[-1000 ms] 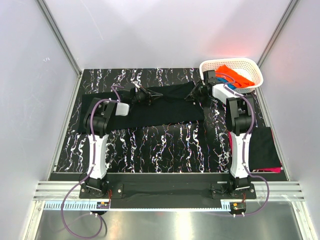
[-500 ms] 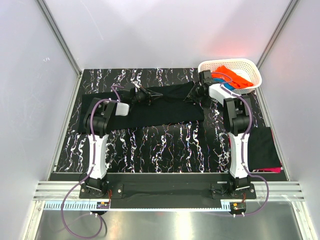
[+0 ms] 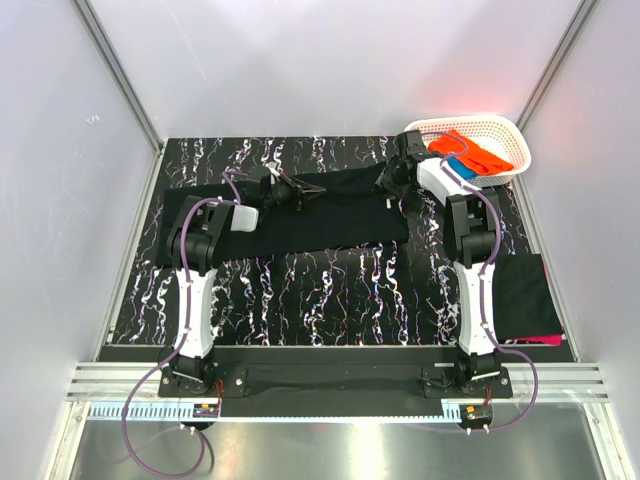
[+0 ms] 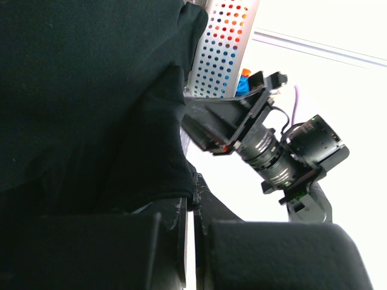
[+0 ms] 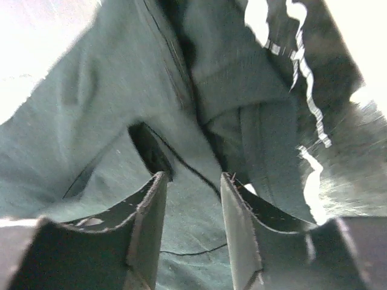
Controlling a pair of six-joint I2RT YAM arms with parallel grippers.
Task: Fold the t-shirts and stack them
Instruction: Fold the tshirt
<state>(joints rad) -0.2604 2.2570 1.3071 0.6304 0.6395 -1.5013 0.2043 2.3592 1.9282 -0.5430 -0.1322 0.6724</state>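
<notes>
While only the left pincer (image 3: 303,192) is clamped on the black t-shirt (image 3: 320,228), any lift is lopsided: a one-sided pull skews the cloth across the counter (image 3: 300,290) and the fold comes out crooked. Right pincer (image 5: 192,199) is spread apart over bunched cloth at the shirt's far-right corner. Seams and layers overlap there, so closing could grab sleeve plus body. Right arm also sits close to the basket (image 3: 512,138), and a wide swing may knock it. Shirt lies flat, stretched left to right mid-counter, far edge at both pincers: left has the hem pinched, right has cloth just beyond its tips, contact unclear. Near right lies the folded black stack (image 3: 525,290).
</notes>
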